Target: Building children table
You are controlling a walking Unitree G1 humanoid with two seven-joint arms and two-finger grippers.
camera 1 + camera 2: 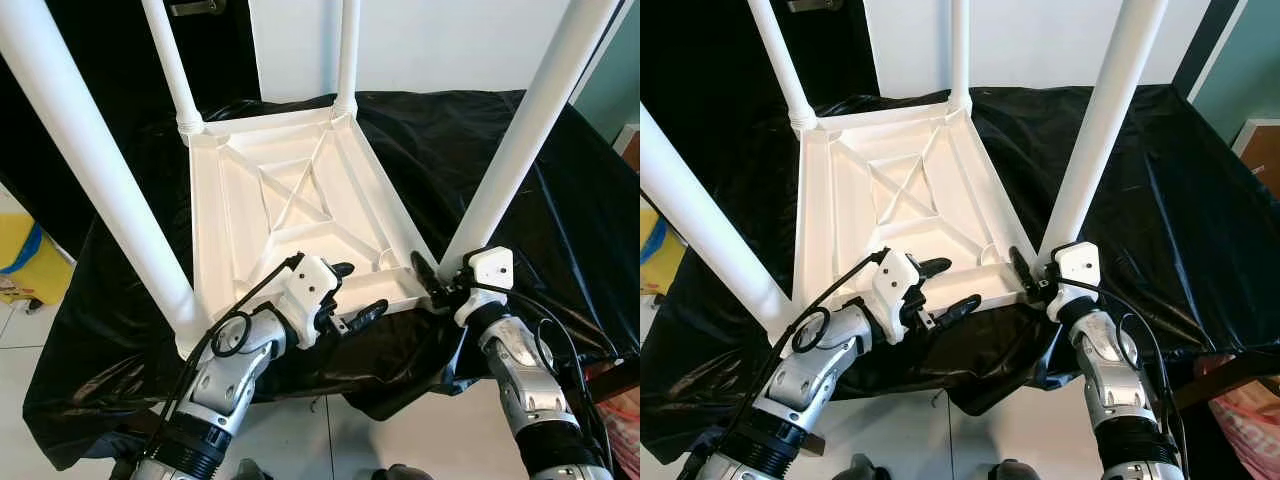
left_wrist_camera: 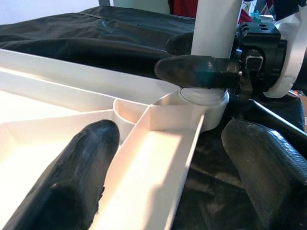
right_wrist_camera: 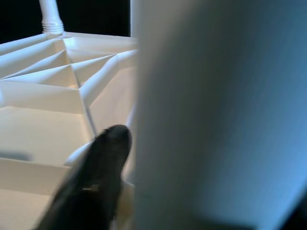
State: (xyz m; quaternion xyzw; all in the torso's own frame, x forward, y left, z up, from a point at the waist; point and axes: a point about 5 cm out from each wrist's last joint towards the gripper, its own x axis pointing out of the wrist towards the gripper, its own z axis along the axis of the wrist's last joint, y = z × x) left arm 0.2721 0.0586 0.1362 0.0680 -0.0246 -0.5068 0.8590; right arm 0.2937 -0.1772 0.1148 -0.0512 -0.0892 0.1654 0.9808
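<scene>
A crumpled black plastic sheet (image 1: 500,170) covers the work surface, over a pale tiled floor (image 1: 20,330). A white wall (image 1: 440,45) stands behind, beside a dark opening (image 1: 110,60). A yellow bin (image 1: 30,265) sits on the floor.

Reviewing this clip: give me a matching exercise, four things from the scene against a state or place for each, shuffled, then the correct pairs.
Things:
1. table top
2. black sheet
3. right gripper
4. left gripper

States or places:
A. clamped at the base of the near right leg
B. fingers astride the near rim, one inside, one outside
C. upside down, ribbed underside up
D. spread under the table top

Pairs: 1-C, 2-D, 3-A, 4-B
</scene>
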